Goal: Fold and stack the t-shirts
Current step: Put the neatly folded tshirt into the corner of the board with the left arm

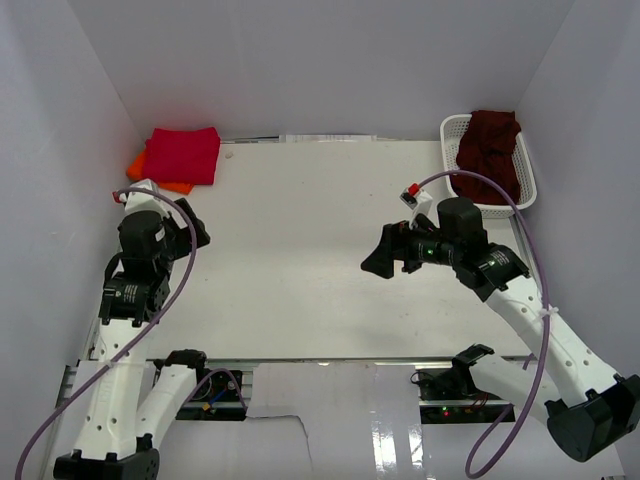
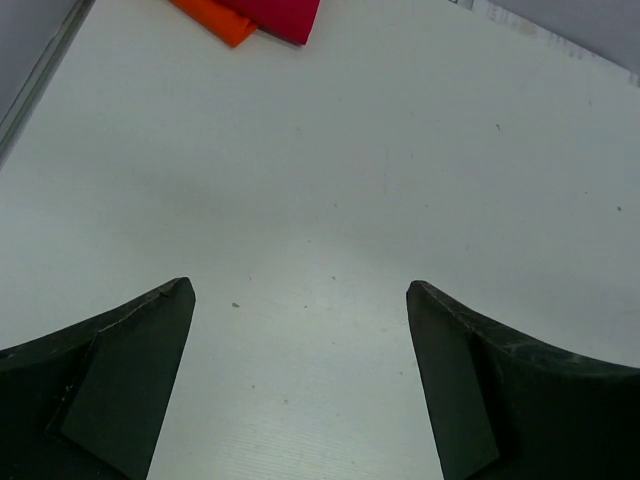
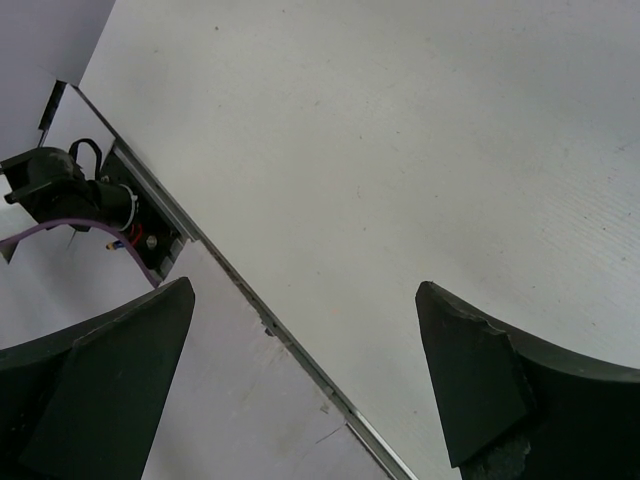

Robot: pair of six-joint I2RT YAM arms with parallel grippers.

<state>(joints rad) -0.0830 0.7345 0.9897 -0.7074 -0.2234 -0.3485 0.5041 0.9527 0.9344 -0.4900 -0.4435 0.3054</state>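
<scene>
A folded bright red t-shirt (image 1: 185, 155) lies on a folded orange t-shirt (image 1: 150, 172) at the table's far left corner; both show at the top of the left wrist view, red (image 2: 285, 15) and orange (image 2: 215, 18). A dark maroon t-shirt (image 1: 490, 150) lies crumpled in the white lattice basket (image 1: 452, 130) at the far right. My left gripper (image 1: 195, 235) is open and empty, near the stack. My right gripper (image 1: 385, 255) is open and empty over the middle of the table, left of the basket. Its fingers (image 3: 480, 380) frame bare table.
The white table top (image 1: 300, 250) ends at a metal strip along its near edge (image 3: 270, 320). White walls close in the left, back and right sides. The arm bases and cables sit at the near edge (image 1: 200, 385).
</scene>
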